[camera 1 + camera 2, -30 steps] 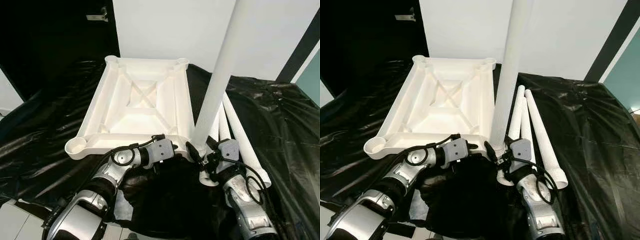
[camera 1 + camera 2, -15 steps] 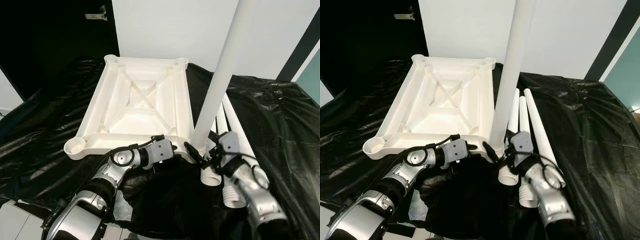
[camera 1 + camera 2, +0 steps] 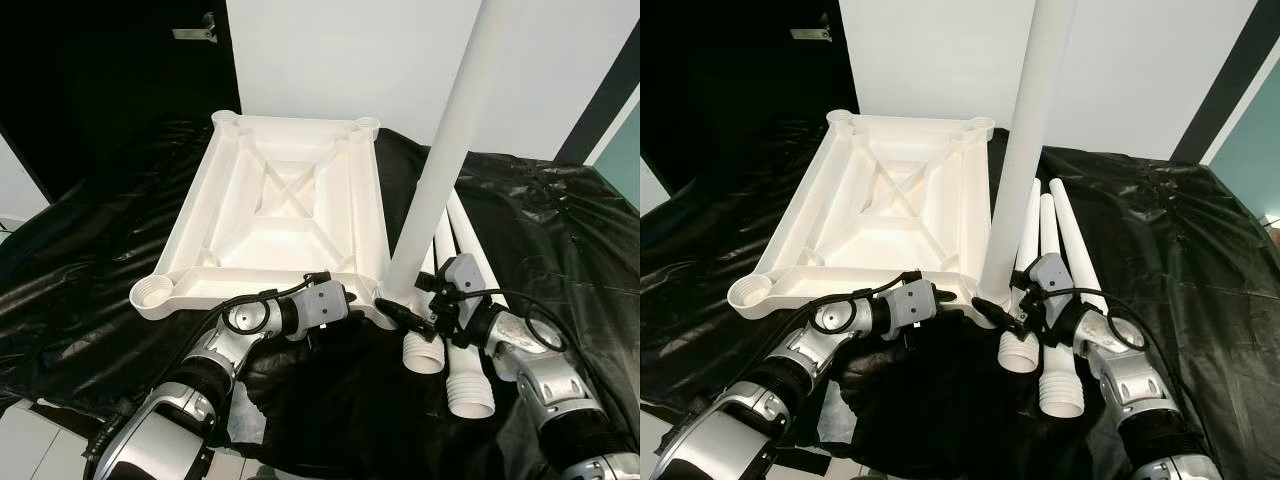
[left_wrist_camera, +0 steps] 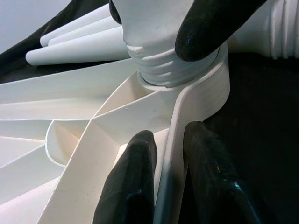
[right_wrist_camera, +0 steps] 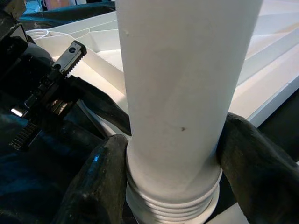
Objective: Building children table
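White plastic leg (image 3: 445,150), clasped low by the right gripper (image 3: 408,305), stands part-threaded in the top's (image 3: 280,215) near-right socket while the left gripper (image 4: 163,154) pinches the rim, so any tilt risks cross-threading.

white tabletop (image 3: 290,215), white leg (image 3: 440,170), black sheet (image 3: 560,230)

tabletop (image 3: 290,200) on sheet (image 3: 90,290) | loose legs (image 3: 470,290) right | upright leg (image 3: 440,170) in near-right socket
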You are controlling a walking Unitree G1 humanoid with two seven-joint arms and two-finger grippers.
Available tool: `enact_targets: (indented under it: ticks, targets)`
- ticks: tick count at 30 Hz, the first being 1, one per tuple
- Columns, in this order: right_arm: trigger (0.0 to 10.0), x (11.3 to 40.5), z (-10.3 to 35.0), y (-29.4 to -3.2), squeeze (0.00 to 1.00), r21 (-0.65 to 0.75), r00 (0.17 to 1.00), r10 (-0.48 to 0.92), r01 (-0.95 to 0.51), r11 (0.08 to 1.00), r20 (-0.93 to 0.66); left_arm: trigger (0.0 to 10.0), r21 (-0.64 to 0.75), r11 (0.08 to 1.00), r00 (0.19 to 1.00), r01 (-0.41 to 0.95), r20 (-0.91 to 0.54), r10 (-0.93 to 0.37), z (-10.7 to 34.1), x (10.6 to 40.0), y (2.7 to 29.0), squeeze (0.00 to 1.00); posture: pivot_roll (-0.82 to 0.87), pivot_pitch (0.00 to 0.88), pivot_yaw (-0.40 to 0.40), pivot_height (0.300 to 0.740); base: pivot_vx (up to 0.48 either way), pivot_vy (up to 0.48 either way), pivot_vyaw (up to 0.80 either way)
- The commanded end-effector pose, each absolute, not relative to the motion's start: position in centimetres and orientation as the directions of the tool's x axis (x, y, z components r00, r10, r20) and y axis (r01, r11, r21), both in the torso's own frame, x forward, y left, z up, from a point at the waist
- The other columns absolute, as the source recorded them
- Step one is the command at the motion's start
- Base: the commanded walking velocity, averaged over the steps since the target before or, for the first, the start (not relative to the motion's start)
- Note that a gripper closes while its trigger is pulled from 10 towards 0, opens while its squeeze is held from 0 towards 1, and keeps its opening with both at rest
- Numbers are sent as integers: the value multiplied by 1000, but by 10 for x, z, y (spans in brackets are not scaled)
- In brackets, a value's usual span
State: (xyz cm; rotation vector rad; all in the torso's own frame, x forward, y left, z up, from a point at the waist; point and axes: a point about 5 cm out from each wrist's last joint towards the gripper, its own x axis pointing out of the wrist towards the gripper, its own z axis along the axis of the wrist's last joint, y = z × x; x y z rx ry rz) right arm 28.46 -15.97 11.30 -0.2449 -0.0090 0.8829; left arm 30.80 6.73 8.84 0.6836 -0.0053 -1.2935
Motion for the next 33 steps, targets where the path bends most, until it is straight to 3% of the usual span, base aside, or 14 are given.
enact_targets:
  ticks: [1, 5, 7, 12, 14, 22, 23, 24, 29, 30, 33]
  targets:
    - [0, 278, 100, -162, 0, -132, 608, 782, -794, 593, -140, 10000, 387, 43, 240, 921, -476, -846, 60, 293, 73, 0, 235, 0, -68, 740, 0, 0, 0]
    - [0, 270, 93, -153, 0, -73, 635, 765, -773, 631, -109, 10000, 388, 41, 238, 921, -475, -847, 60, 292, 72, 0, 239, 0, -70, 740, 0, 0, 0]
    - [0, 267, 96, -146, 0, -54, 751, 660, -659, 750, 7, 10000, 390, 40, 238, 920, -474, -848, 60, 292, 72, 0, 245, 0, -71, 740, 0, 0, 0]
    - [0, 260, 98, -144, 0, -14, 864, 493, -494, 870, 101, 10000, 391, 40, 238, 919, -473, -848, 61, 293, 72, 0, 250, 0, -71, 740, 0, 0, 0]
    - [0, 257, 95, -149, 0, -12, 935, 336, -336, 942, 115, 10000, 390, 41, 239, 920, -474, -847, 61, 292, 75, 0, 254, 0, -69, 740, 0, 0, 0]
    - [0, 257, 95, -148, 0, -29, 941, 318, -317, 948, 114, 10000, 386, 39, 236, 922, -480, -845, 59, 290, 77, 0, 251, 0, -65, 740, 0, 0, 0]
    - [10000, 257, 95, -146, 824, -29, 923, 370, -369, 929, 103, 10000, 385, 39, 236, 922, -480, -845, 59, 291, 77, 0, 247, 0, -66, 740, 0, 0, 0]
    - [10000, 258, 97, -145, 1000, -37, 908, 407, -405, 913, 101, 10000, 385, 39, 237, 922, -481, -844, 59, 291, 76, 0, 246, 0, -67, 740, 0, 0, 0]
    - [10000, 270, 107, -151, 1000, -74, 866, 490, -485, 872, 97, 10000, 385, 41, 238, 922, -479, -845, 60, 291, 75, 0, 240, 0, -70, 740, 0, 0, 0]
    - [10000, 274, 110, -154, 0, -109, 855, 510, -500, 859, 97, 10000, 385, 41, 237, 922, -478, -846, 60, 291, 75, 0, 239, 0, -72, 740, 0, 0, 0]
    - [10000, 279, 119, -157, 0, -163, 827, 552, -533, 830, 106, 10000, 385, 41, 237, 922, -476, -847, 60, 291, 73, 0, 239, 0, -75, 740, 0, 0, 0]
